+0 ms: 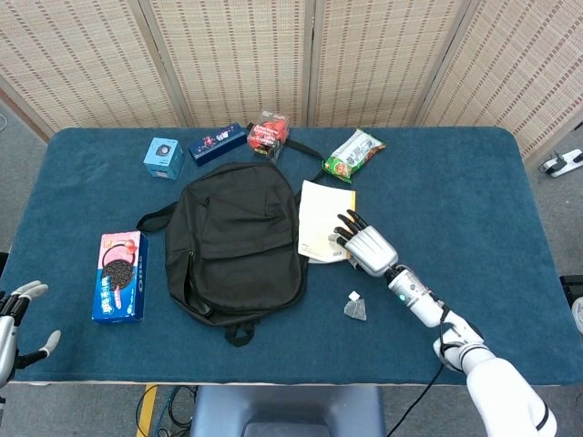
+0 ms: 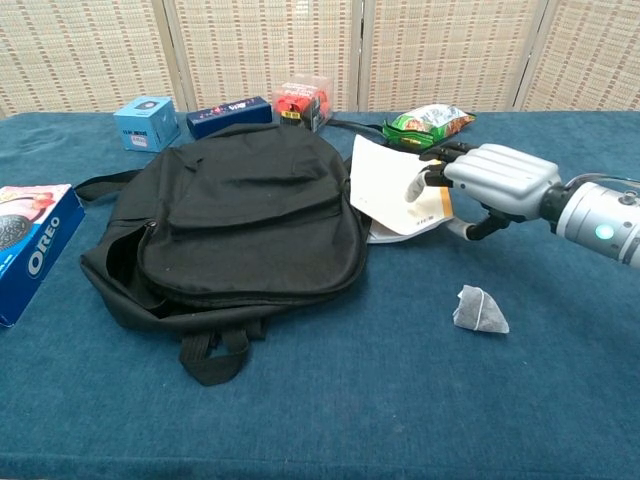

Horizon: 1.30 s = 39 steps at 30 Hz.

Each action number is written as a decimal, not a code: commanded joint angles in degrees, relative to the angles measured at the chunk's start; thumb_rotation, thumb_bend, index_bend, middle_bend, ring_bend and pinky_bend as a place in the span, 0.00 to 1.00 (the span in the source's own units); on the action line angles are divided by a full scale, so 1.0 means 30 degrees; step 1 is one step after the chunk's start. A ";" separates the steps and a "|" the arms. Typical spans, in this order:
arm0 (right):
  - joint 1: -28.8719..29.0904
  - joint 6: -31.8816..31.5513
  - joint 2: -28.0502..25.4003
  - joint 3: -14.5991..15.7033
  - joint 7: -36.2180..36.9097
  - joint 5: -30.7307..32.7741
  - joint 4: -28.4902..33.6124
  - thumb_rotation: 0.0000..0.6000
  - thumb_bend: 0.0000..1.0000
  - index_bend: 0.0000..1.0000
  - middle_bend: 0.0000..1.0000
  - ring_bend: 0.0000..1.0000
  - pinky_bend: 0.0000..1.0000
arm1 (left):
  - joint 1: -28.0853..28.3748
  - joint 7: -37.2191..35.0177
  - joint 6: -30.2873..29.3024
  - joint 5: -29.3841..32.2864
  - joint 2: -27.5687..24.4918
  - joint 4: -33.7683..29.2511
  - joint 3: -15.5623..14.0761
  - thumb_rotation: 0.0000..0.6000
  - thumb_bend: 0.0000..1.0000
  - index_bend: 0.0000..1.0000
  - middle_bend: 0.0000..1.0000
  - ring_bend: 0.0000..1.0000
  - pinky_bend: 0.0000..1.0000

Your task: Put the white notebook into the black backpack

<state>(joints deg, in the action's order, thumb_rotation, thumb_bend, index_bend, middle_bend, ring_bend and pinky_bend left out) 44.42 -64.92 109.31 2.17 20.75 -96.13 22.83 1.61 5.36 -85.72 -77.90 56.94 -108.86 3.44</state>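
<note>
The right hand (image 2: 487, 180) grips the white notebook (image 2: 398, 189) near the tabletop's middle, its edge against the black backpack (image 2: 245, 225); the left hand (image 1: 13, 318) hangs open off the near-left corner.

Soft black fabric backpack (image 1: 239, 238) lies flat mid-table, straps out. Thin white paper notebook (image 1: 322, 220) sits tilted against its right edge, cover lifted, my right hand (image 1: 365, 248) on it.

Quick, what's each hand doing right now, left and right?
Left hand: open, holding nothing, at the table's near left edge.
Right hand: holding the white notebook, fingers on top, thumb under its lifted edge.
</note>
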 commanded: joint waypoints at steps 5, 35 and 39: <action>0.0394 0.0033 0.0281 -0.0415 0.0088 0.0384 -0.0119 1.00 0.47 0.26 0.25 0.06 0.00 | 0.0050 -0.0009 0.0039 -0.0025 -0.0070 -0.0105 0.0033 1.00 0.29 0.23 0.17 0.19 0.07; 0.1311 0.0943 0.0197 -0.1298 -0.0908 0.1451 0.1143 1.00 0.36 0.58 0.34 0.09 0.00 | -0.0017 -0.0371 0.0055 -0.0030 -0.0183 -0.0094 -0.0027 1.00 0.29 0.23 0.16 0.19 0.07; 0.1337 0.0840 0.0048 -0.1356 -0.0977 0.1505 0.1209 1.00 0.40 0.60 0.35 0.09 0.00 | -0.0017 -0.0398 0.0070 -0.0012 -0.0184 -0.0070 -0.0024 1.00 0.29 0.23 0.16 0.19 0.07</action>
<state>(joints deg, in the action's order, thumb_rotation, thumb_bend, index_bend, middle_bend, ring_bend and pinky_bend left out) 48.42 -62.29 109.54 -1.85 17.87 -91.65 26.40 1.56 4.17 -85.52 -77.94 56.39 -109.07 3.37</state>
